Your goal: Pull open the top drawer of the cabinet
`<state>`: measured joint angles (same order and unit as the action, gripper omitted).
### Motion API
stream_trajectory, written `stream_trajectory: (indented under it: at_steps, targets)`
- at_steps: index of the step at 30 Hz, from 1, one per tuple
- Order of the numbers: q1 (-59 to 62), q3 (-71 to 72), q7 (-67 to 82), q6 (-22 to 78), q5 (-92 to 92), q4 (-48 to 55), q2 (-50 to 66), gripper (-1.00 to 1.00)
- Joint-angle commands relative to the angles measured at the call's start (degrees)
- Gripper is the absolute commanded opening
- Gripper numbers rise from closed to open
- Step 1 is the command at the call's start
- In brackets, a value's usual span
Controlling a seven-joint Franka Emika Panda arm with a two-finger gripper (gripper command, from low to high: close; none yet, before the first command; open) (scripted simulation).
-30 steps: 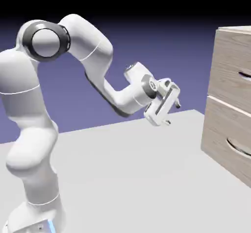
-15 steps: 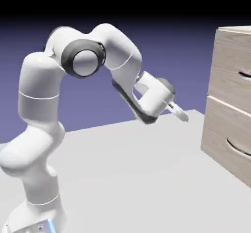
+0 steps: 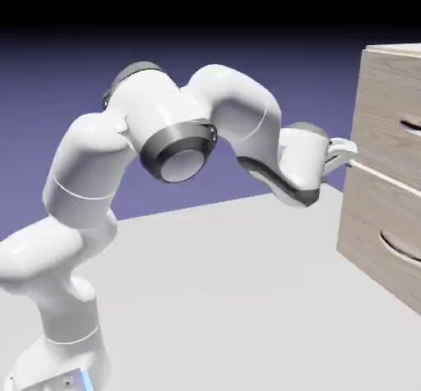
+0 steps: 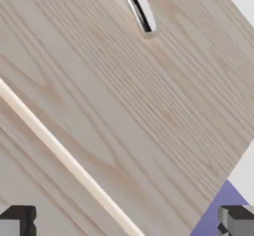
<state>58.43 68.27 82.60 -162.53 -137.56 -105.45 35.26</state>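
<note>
The cabinet stands at the exterior view's right, light wood-grain, both drawers shut. The top drawer has a curved silvery handle. My gripper points at the cabinet's left front edge, about level with the seam between the two drawers and well left of the handle. In the hand view, wood grain fills the picture and my gripper is open, its tips far apart with nothing between them. The pale seam runs diagonally; the top drawer lies lower left of it.
The lower drawer front with its own handle sits under the top one; its handle end shows in the hand view. Pale table spreads before the cabinet. Blue backdrop shows past the cabinet's edge.
The arm has swung right, from mid-table to the cabinet's front edge, and the hand has turned to face the wood. The jaws have stayed open throughout.
</note>
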Motion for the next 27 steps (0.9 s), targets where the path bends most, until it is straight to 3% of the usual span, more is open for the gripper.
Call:
stream_trajectory:
  at_steps: [1, 13, 20, 21, 27]
  targets:
    - [1.1, 1.2, 2.3, 0.2, -2.5, 1.0, 1.2, 0.0]
    - [11.8, 13.6, 25.0, 2.3, -27.5, 11.1, 13.6, 0.0]
    - [-0.1, 6.6, 30.4, -1.8, -24.6, 25.4, 17.8, 0.0]
    - [-0.1, 6.6, 30.4, -1.8, -24.6, 25.4, 17.8, -1.0]
    - [8.4, 11.8, 27.1, 1.4, -26.6, 15.0, 15.1, -1.0]
